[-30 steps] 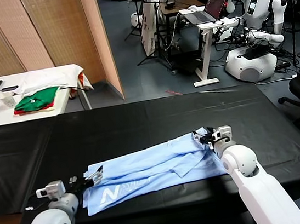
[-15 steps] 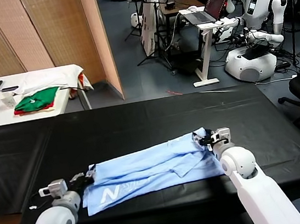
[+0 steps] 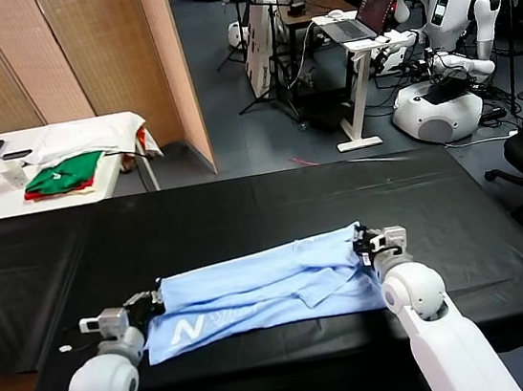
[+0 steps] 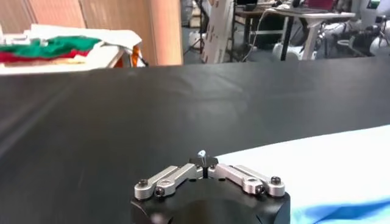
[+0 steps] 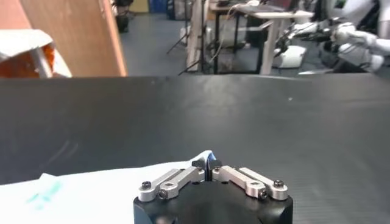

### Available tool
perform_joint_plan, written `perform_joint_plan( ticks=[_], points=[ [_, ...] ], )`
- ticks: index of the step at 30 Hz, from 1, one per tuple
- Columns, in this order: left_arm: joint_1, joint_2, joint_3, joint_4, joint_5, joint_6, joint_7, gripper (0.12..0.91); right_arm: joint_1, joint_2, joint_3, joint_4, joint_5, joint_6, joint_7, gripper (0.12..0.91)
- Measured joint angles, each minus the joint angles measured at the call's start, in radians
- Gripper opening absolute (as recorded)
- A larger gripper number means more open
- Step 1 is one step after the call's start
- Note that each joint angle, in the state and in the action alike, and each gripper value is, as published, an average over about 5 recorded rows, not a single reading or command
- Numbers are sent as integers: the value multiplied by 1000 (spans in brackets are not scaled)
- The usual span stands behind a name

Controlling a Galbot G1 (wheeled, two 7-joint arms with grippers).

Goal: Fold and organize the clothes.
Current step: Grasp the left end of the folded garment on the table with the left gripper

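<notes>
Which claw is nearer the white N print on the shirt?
Left. The left claw grips the shirt edge just beside the N print; the right claw holds the far end.

shirt (image 3: 264,287): thin matt cloth (soft creases). surface (image 3: 244,212): black, faint sheen. claw links (image 4: 210,179): brushed metal.

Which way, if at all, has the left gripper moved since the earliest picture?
Yes: the left gripper, shut on the shirt, moved slightly toward the table's far edge.

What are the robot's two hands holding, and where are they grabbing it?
Both hold the light-blue shirt lying on the black table. The left gripper pinches its left end by the N print; the right gripper pinches the far right corner.
</notes>
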Motion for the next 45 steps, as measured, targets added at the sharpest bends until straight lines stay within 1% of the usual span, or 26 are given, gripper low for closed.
perform_joint_plan(
  ticks=[2,3,4,6,7,9,10,11,13,14,17,19,20,22,28,34,43,45],
  points=[
    [-26,3,12,15,-3,-1,0,146,-6,-3,9,7,3,-4,-27,243],
    [-36,4,16,21,-5,-2,0,146,-9,-4,14,11,4,-7,-40,291],
    [-44,4,18,25,-7,-4,0,147,-14,-5,19,17,4,-8,-53,358],
    [-53,6,20,27,-6,-14,-1,171,-24,-4,31,31,3,-10,-70,470],
    [-54,6,20,27,-1,-21,-2,203,-31,-4,38,40,3,-10,-77,546],
    [-51,8,17,24,11,-35,-3,302,-49,-1,53,66,3,-11,-87,659],
    [-49,9,14,21,17,-39,-4,359,-60,0,61,82,3,-10,-92,731],
    [-45,10,10,16,22,-42,-4,435,-73,0,69,100,4,-9,-95,783],
    [-34,12,1,4,28,-45,-6,548,-101,-2,87,139,6,-7,-100,863],
    [-27,13,-5,-3,30,-47,-7,605,-116,-4,96,159,8,-6,-102,885],
    [1,11,-25,-32,32,-54,-20,770,-163,-13,122,216,20,0,-105,904],
    [27,5,-43,-55,27,-57,-30,856,-192,-19,138,249,26,9,-103,906],
    [41,0,-52,-67,21,-57,-34,881,-205,-23,145,263,28,14,-102,906],
    [71,-12,-72,-90,-2,-54,-39,900,-229,-29,157,286,31,21,-101,907],
    [146,-65,-128,-126,-120,-26,-55,907,-267,-39,168,325,43,20,-100,907],
    [175,-119,-142,-130,-168,-24,-53,907,-277,-36,168,341,42,20,-99,907],
    [176,-156,-142,-118,-162,-26,-50,907,-283,-25,172,351,40,27,-95,907],
    [176,-160,-141,-113,-158,-28,-49,885,-283,-23,172,352,40,28,-95,907]
  ],
)
